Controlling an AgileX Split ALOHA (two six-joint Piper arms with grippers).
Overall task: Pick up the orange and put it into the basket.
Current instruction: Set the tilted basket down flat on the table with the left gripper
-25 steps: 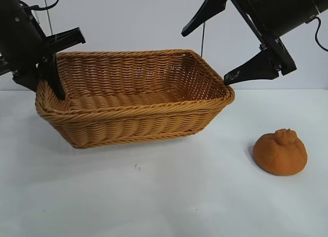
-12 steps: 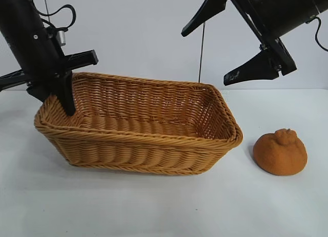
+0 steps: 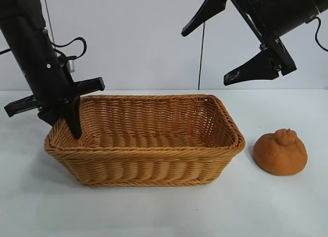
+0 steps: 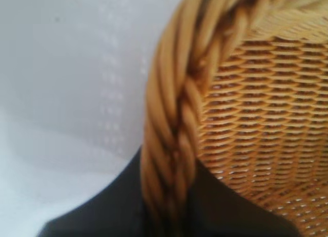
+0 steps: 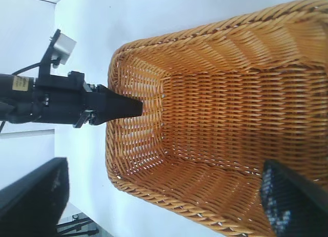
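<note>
The wicker basket (image 3: 148, 168) sits flat on the white table, left of centre. My left gripper (image 3: 69, 125) is shut on the braided rim at the basket's left end, one finger inside and one outside; the left wrist view shows the rim (image 4: 171, 119) pinched between the dark fingers (image 4: 118, 211). The orange (image 3: 280, 152) lies on the table just right of the basket, untouched. My right gripper (image 3: 205, 57) hangs open and empty high above the basket's right end. Its wrist view looks down into the empty basket (image 5: 215, 58) and shows the left gripper (image 5: 123, 108) at the far rim.
The white table (image 3: 169, 211) extends in front of the basket and around the orange. A pale wall stands behind. A thin cable (image 3: 201, 47) hangs behind the basket.
The left gripper has pulled the basket down and forward with its rim held. The basket went from tilted and raised at the left to lying flat. The right arm and the orange have not moved.
</note>
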